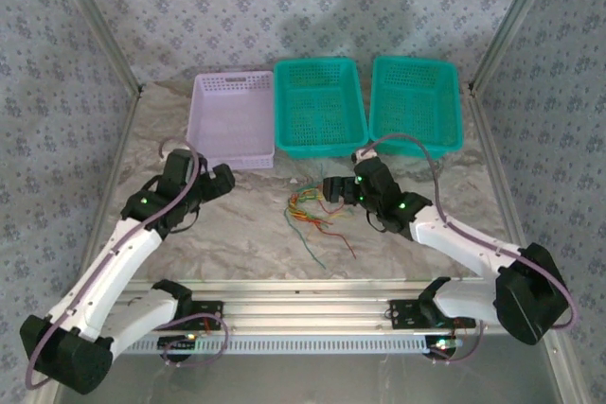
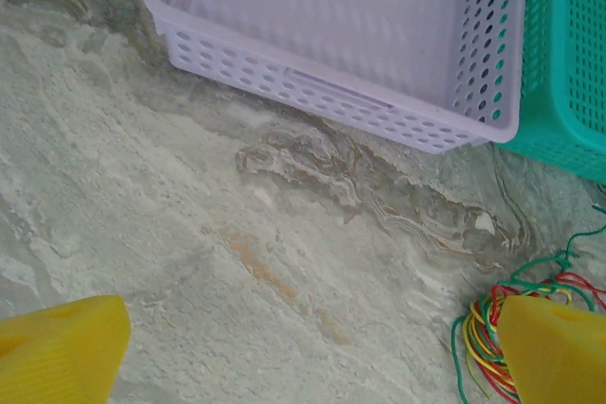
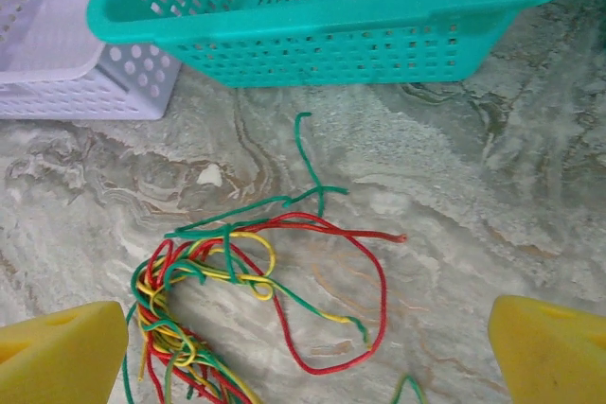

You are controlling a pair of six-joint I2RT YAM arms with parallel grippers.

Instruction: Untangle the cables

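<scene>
The cables [image 1: 308, 210] lie as a tangled bunch of thin red, yellow and green wires on the marble table, in front of the baskets. My right gripper [image 1: 333, 188] hovers open just right of the bunch. In the right wrist view the cables [image 3: 237, 272] spread between its yellow fingertips [image 3: 57, 357], with a red loop and a green end reaching toward the basket; the right gripper [image 3: 303, 371] holds nothing. My left gripper [image 1: 224, 180] stands open to the left of the bunch. In the left wrist view, the cables [image 2: 483, 333] sit by the right fingertip [image 2: 554, 352] of the empty left gripper [image 2: 303, 366].
Three baskets stand in a row at the back: a lilac one [image 1: 237, 158] on the left, then two teal ones [image 1: 317, 149] [image 1: 417, 144]. A metal rail [image 1: 303, 314] runs along the near edge between the arm bases. Patterned walls close in the sides.
</scene>
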